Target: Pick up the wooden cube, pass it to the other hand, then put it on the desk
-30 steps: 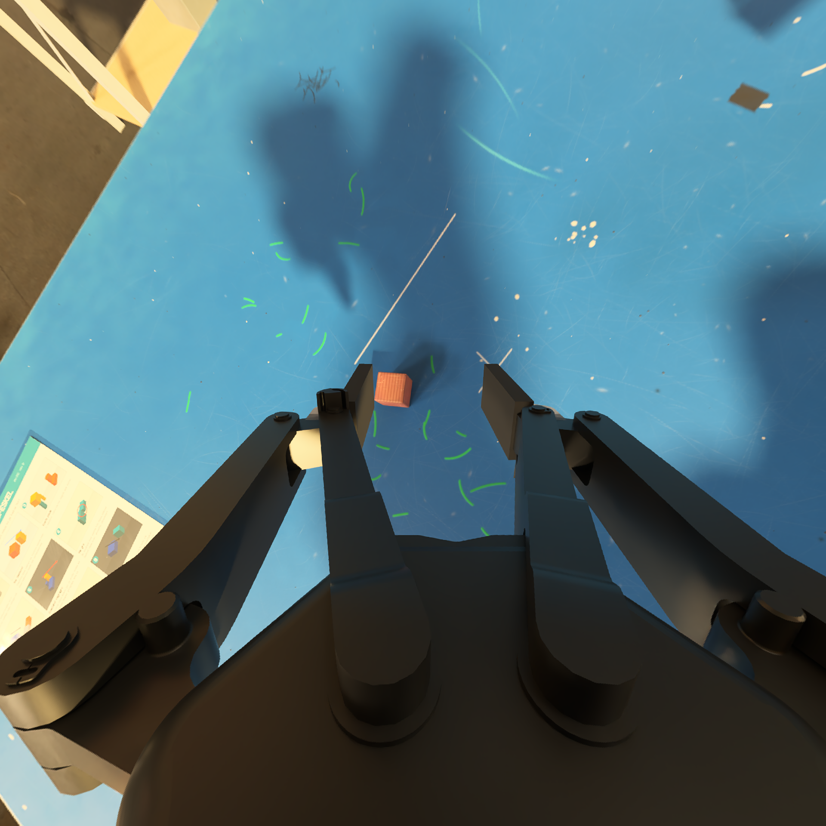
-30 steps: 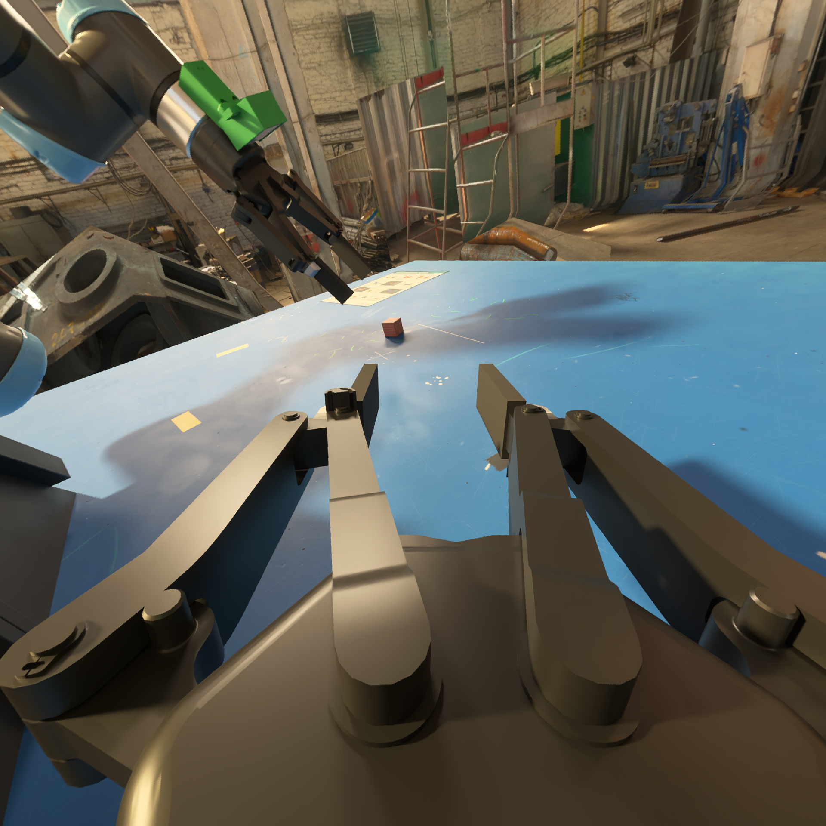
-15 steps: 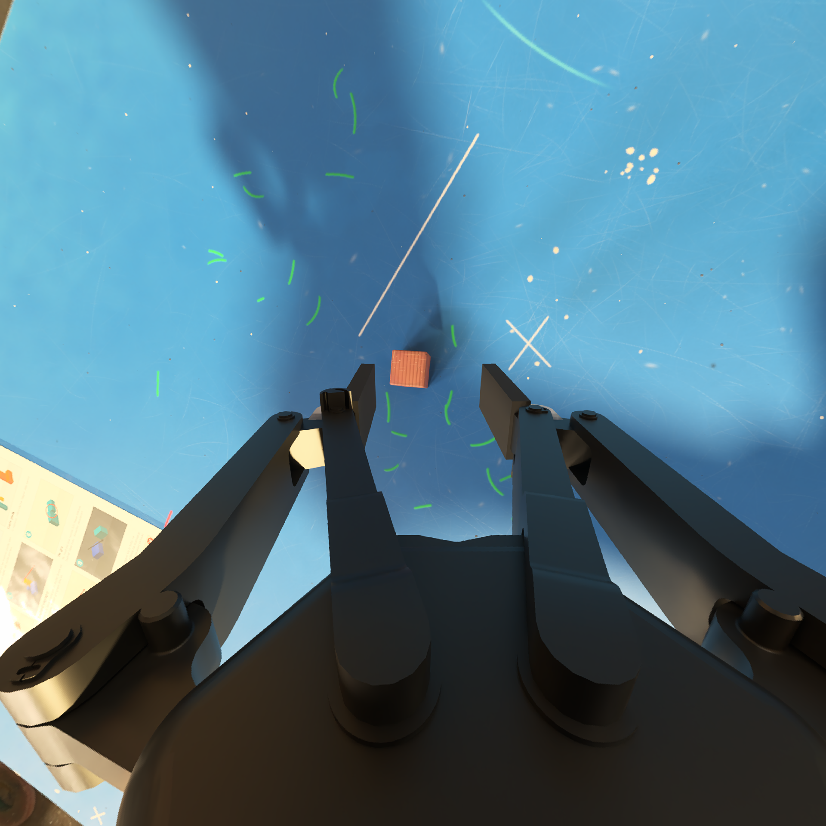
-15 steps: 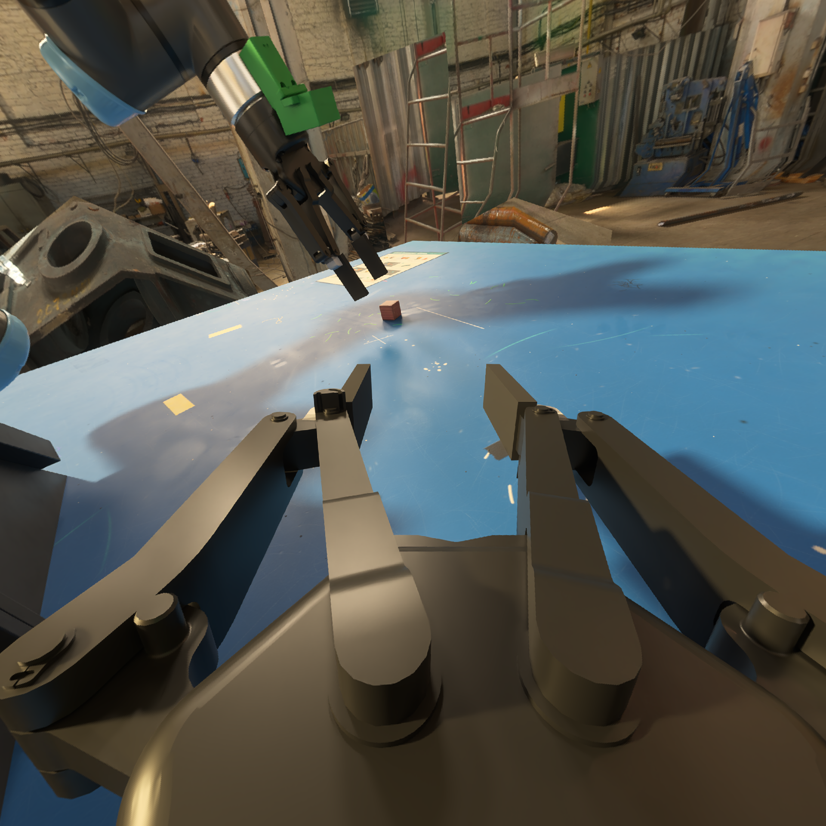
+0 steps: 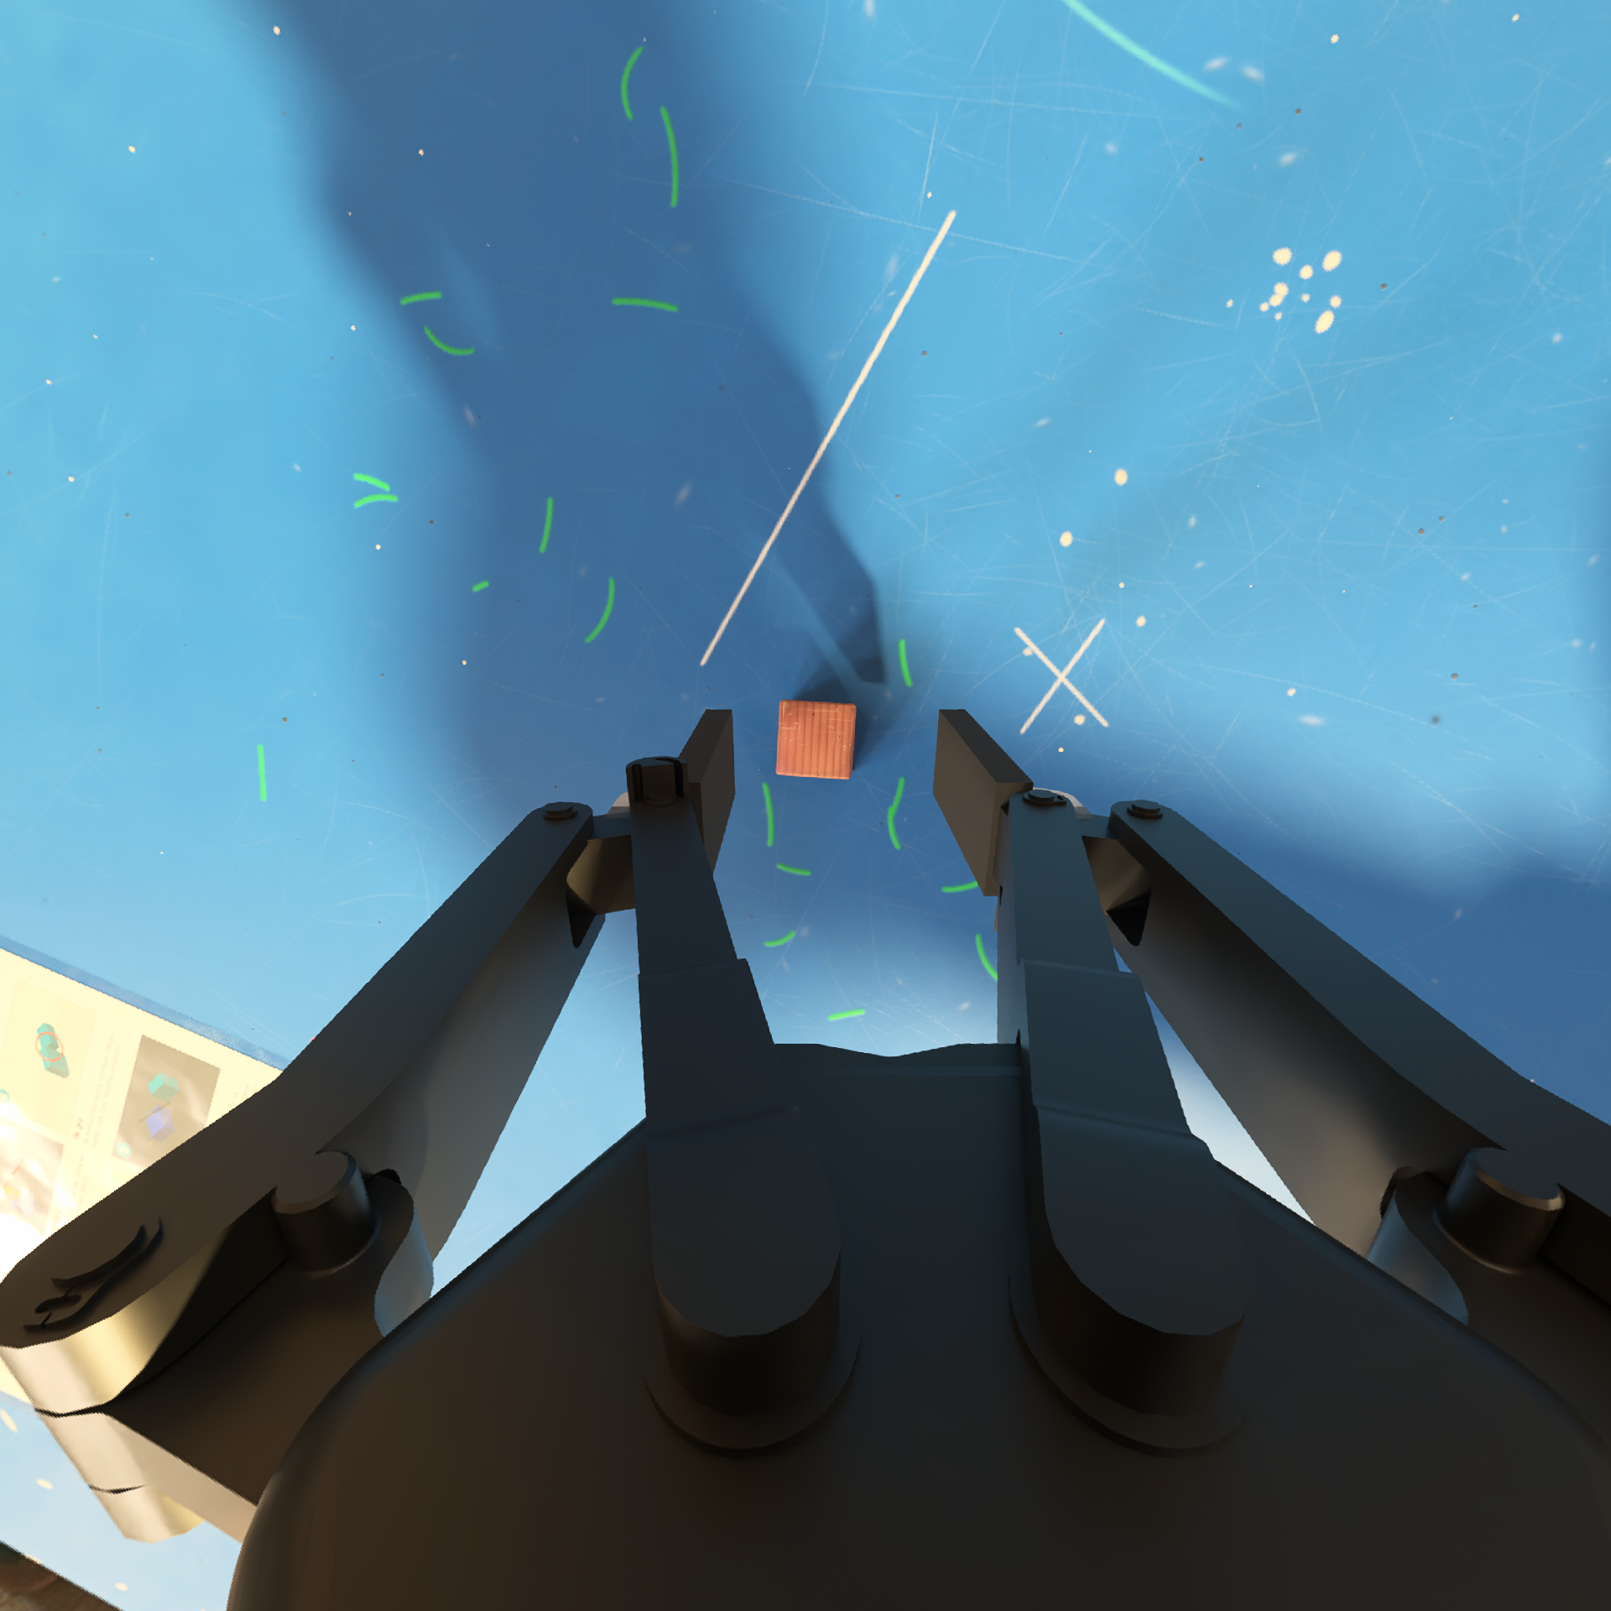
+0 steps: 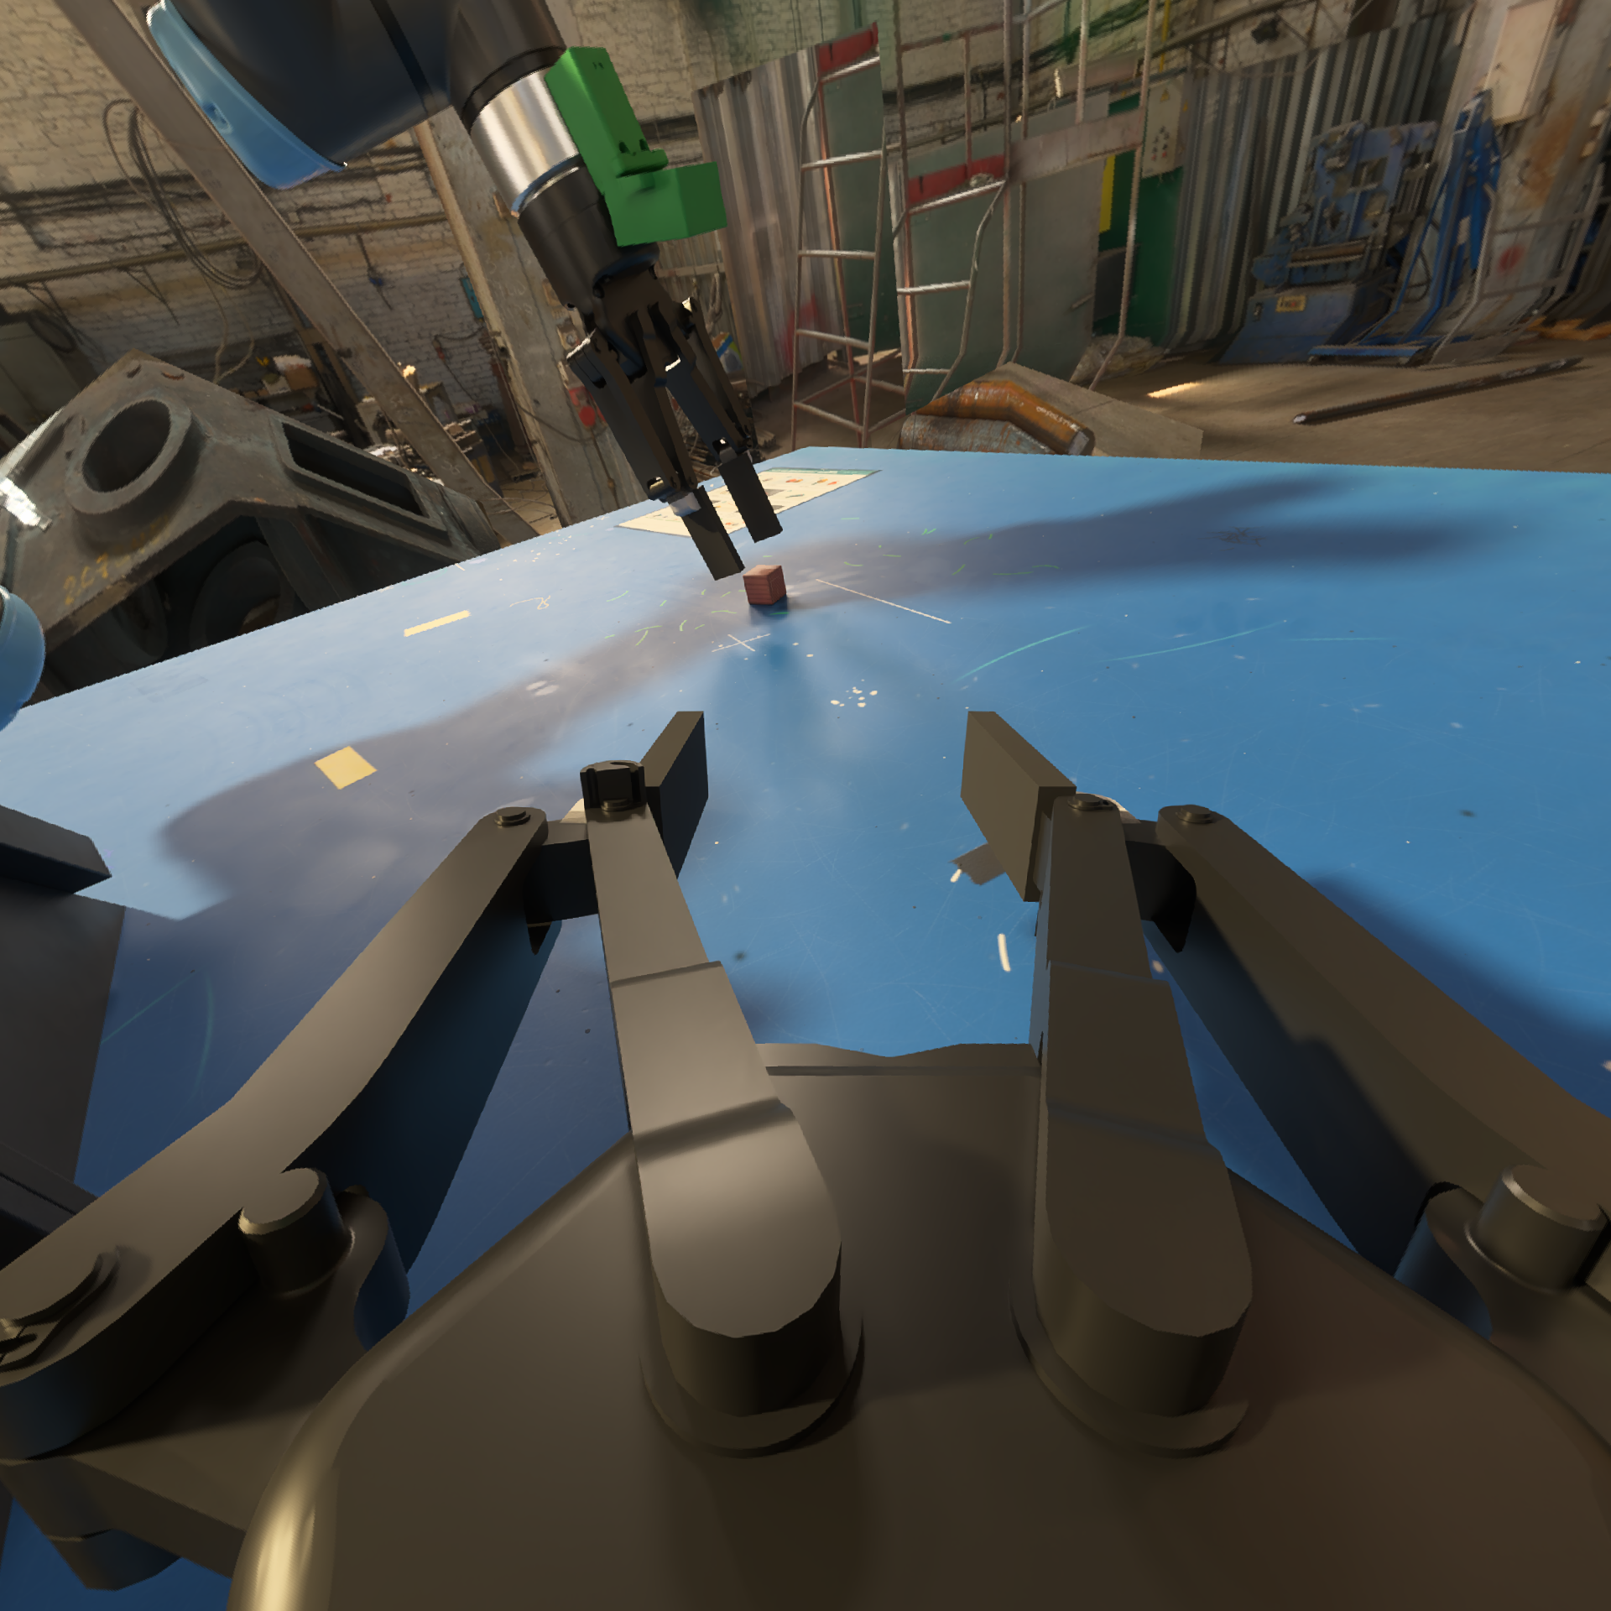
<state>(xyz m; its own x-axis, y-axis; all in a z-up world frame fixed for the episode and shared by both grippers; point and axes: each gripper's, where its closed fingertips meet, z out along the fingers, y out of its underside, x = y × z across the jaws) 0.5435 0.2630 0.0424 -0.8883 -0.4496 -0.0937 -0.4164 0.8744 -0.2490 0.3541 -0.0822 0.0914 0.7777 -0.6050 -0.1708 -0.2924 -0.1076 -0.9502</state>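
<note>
The small reddish wooden cube (image 5: 815, 739) sits on the blue desk (image 5: 1308, 488). My left gripper (image 5: 832, 741) is open and hangs just above the cube, which shows between its two fingertips. In the right wrist view the cube (image 6: 765, 584) lies far ahead on the desk (image 6: 1264, 741), with the left gripper (image 6: 741, 545) slanting down over it, its tips still a little above the desk. My right gripper (image 6: 832, 758) is open and empty, low over the near part of the desk, well short of the cube.
A pale printed sheet (image 5: 96, 1090) lies on the desk to the left of the left gripper; it also shows behind the cube in the right wrist view (image 6: 767, 497). A yellow tape patch (image 6: 344, 767) is on the desk. Workshop machinery (image 6: 174, 488) and ladders stand beyond the desk's edge.
My left gripper has come down and centred over the cube, which now sits between its fingertips. My right gripper has stayed open and shifted only slightly.
</note>
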